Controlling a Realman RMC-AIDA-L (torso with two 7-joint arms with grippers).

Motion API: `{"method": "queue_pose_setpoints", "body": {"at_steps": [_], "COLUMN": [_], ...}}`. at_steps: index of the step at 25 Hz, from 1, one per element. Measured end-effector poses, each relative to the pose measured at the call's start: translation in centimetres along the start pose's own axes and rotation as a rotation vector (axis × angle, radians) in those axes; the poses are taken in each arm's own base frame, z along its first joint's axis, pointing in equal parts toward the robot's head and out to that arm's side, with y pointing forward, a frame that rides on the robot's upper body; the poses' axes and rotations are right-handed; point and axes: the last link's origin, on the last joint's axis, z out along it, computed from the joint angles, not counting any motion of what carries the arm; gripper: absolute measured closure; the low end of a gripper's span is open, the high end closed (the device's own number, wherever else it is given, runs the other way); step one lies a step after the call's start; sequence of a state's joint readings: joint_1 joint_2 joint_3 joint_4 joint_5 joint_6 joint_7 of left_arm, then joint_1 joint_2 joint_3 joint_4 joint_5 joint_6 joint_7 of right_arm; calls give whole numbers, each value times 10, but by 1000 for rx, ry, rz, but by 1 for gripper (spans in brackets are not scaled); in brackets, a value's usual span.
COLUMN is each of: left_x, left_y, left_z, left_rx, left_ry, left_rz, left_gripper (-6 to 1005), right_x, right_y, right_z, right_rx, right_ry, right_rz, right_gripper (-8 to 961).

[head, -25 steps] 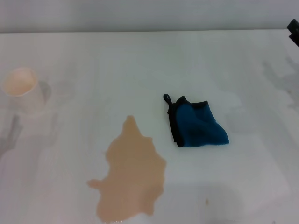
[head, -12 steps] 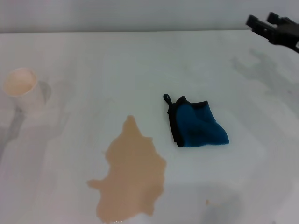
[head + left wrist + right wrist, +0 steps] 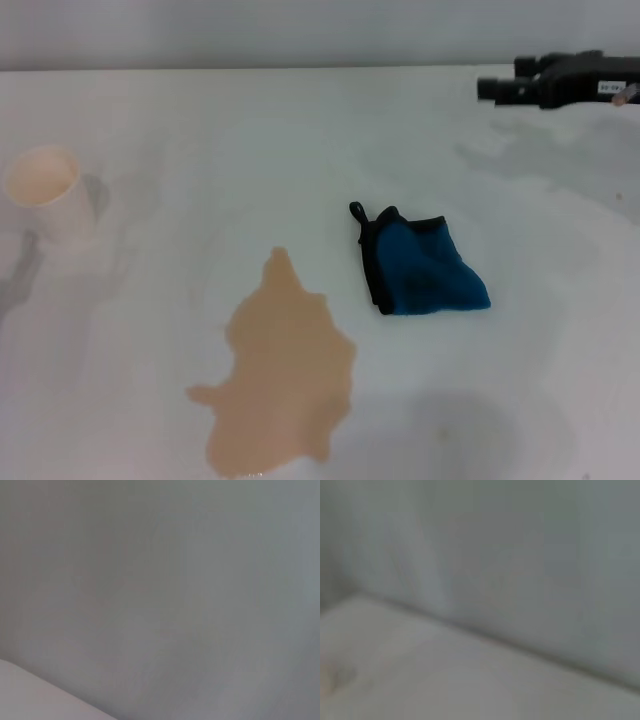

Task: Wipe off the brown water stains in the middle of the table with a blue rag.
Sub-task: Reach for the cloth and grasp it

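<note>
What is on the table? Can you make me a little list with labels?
rag: blue rag, crumpled, lying right of the puddle, not touching it
spill: brown water stains, not wiped yet
cup: cream paper cup, upright, far left
table: white table
right gripper: right gripper at the far right, above the table
left gripper: not seen

The counter (image 3: 200, 140) is a smooth white surface with a soft sheen that takes faint grey shadows. Low in the frame, left of centre, the brown water stains (image 3: 280, 380) lie as a flat, thin, tan film of liquid. The blue rag (image 3: 428, 268) is soft, matt cloth with black edging. At the left edge, the cup (image 3: 48, 195) looks like matt cream paper. At the upper right, the right gripper (image 3: 500, 88) is matt black.
</note>
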State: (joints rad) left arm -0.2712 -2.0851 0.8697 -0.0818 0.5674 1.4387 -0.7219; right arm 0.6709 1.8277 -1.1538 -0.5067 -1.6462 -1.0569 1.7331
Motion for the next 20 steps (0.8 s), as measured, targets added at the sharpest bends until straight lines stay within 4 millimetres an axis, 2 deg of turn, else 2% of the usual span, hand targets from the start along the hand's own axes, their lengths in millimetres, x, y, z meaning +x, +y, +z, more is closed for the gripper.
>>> {"method": "queue_pose_setpoints", "body": {"at_steps": [5, 10, 14, 20], "left_x": [0, 1, 3, 6], "left_y": [1, 1, 1, 2], "left_z": [1, 3, 4, 8], "left_rx": [-5, -6, -15, -24], "left_ry": [-1, 4, 13, 20], "left_rz": [-4, -12, -61, -62], "left_gripper": [112, 111, 111, 111], "right_x": [-12, -18, -12, -4], "right_y": [15, 45, 77, 110], "right_z": [5, 13, 26, 40], "right_rx": [-65, -130, -146, -166], "right_ry": [220, 429, 566, 699], "right_rz": [-99, -226, -344, -430], "right_gripper": [125, 126, 126, 126]}}
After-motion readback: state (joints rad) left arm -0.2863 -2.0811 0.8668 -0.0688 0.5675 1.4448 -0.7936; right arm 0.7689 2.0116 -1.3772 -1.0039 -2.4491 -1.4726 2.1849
